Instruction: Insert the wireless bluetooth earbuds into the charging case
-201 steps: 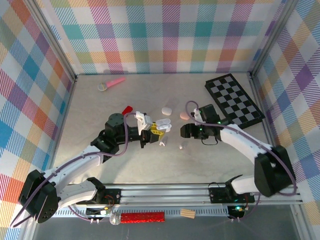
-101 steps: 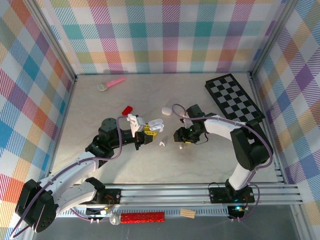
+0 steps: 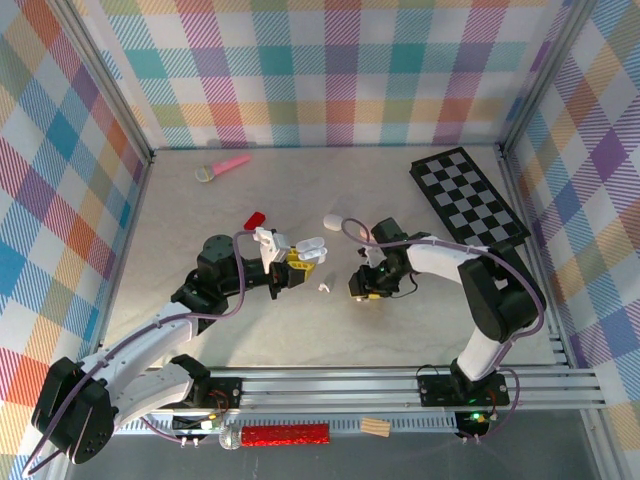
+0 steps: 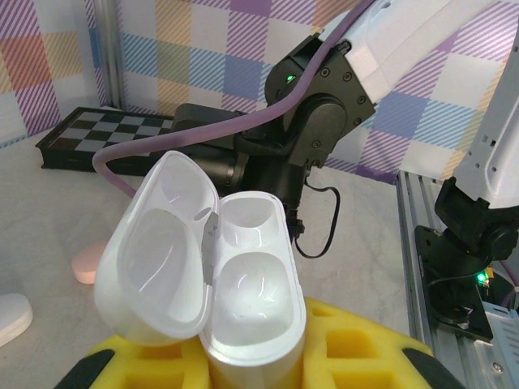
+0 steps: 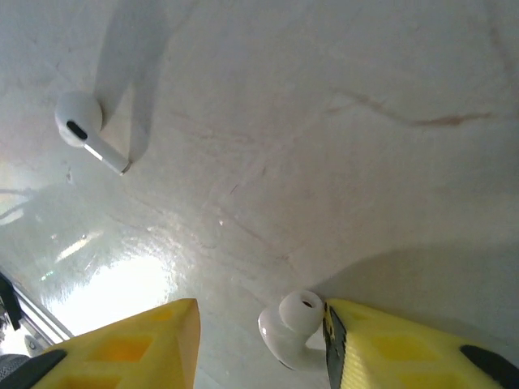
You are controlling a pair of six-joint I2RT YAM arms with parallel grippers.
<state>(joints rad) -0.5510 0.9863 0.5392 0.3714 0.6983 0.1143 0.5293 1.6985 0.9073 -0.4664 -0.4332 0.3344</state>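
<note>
Right wrist view: the right tool (image 5: 259,318) stands spread, its yellow fingers (image 5: 405,348) low over the desk (image 5: 340,162). One white earbud (image 5: 290,328) lies between them, touching the finger at 4 o'clock. A second earbud (image 5: 85,130) lies well apart at 10 o'clock. The left tool (image 4: 243,356) pinches the charging case (image 4: 247,284), its lid hinged open toward 9 o'clock.

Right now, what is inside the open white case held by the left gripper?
The charging case looks empty: the hollows in its base and lid show bare white plastic. Its bottom is hidden between the yellow pads.
</note>
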